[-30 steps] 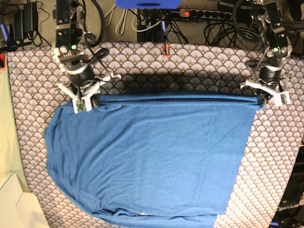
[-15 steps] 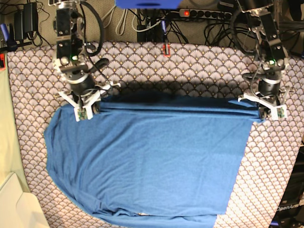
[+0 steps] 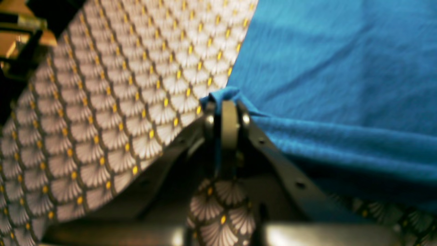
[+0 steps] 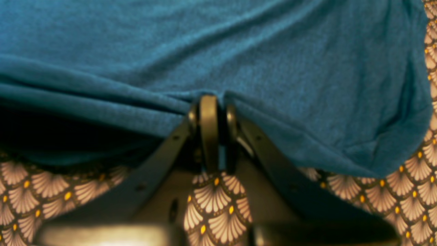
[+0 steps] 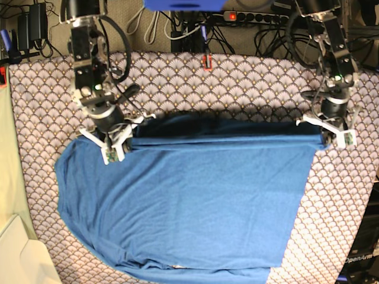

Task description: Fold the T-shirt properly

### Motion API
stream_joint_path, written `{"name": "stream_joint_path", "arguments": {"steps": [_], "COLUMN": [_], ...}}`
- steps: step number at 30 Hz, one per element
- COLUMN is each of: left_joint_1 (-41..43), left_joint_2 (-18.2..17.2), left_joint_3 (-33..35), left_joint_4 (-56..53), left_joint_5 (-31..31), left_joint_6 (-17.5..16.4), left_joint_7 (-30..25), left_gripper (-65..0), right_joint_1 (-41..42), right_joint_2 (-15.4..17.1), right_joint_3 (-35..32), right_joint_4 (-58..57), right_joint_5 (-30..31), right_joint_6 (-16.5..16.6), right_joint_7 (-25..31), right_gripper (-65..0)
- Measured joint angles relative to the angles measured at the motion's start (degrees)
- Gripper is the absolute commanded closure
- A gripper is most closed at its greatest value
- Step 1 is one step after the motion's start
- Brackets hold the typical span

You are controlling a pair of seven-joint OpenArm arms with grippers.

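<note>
The blue T-shirt [image 5: 183,201] lies spread over the scallop-patterned tablecloth [image 5: 237,83], its far edge lifted and stretched in a taut line between both arms. On the base view's right, my left gripper [image 5: 324,139] is shut on the shirt's far right corner; in the left wrist view a small bunch of cloth [image 3: 222,95] sticks out past the closed left gripper [image 3: 228,112]. My right gripper [image 5: 125,142], on the base view's left, is shut on the far edge near the left side. The right wrist view shows folds of the T-shirt [image 4: 218,61] gathered into the right gripper [image 4: 211,109].
Cables and a power strip [image 5: 260,18] run along the far side beyond the table. A cream-coloured object [image 5: 18,254] sits at the near left corner. Bare tablecloth shows behind the lifted edge and at the right [image 5: 337,195].
Both grippers have carried the shirt's far edge toward the near side, the right one farther and inward. The edge now lies lower over the shirt body, with a fold forming.
</note>
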Motion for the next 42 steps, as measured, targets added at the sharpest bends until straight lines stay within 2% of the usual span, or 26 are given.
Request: {"name": "stream_joint_path", "arguments": {"steps": [10, 26, 30, 34, 35, 37, 39, 42], "left_joint_1": [-1.03, -2.62, -2.64, -2.97, -3.13, -3.17, -3.13, -3.28], "left_joint_2": [-0.07, -0.09, -0.09, -0.09, -0.09, -0.11, -0.09, -0.09], "left_joint_3": [-0.26, -0.15, -0.15, -0.15, -0.15, -0.15, -0.17, -0.17], "left_joint_4": [-0.72, -0.74, -0.74, -0.74, -0.74, -0.74, -0.74, -0.74], "left_joint_5": [0.0, 0.0, 0.0, 0.02, 0.02, 0.0, 0.07, 0.0], "left_joint_6": [0.2, 0.2, 0.2, 0.2, 0.22, 0.2, 0.2, 0.44], "left_joint_7": [0.0, 0.0, 0.0, 0.0, -0.02, -0.02, 0.02, -0.02], "left_gripper": [-0.4, -0.4, -0.5, -0.6, -1.6, -7.7, -18.0, -33.6], "right_joint_1": [2.4, 5.46, 5.46, 6.27, 6.38, 6.4, 6.4, 6.38], "right_joint_2": [0.94, 0.94, 0.94, 0.94, 0.94, 0.94, 0.94, 1.05], "right_joint_3": [-2.51, -2.49, -2.49, -2.49, -2.49, -2.49, -2.49, -2.49], "right_joint_4": [-0.92, -5.51, -5.51, -5.53, -5.53, -5.53, -5.53, -5.42], "right_joint_5": [-0.04, 0.0, 0.0, -0.02, -0.04, -0.04, -0.04, -0.02], "right_joint_6": [-0.02, 0.0, -0.02, -0.02, -0.02, 0.0, 0.0, -0.02], "right_joint_7": [-0.11, -0.13, -0.17, -0.07, 0.02, -0.04, -0.02, -0.02], "right_gripper": [0.0, 0.0, -5.4, -18.2, -22.0, -28.6, -32.9, -35.2]}}
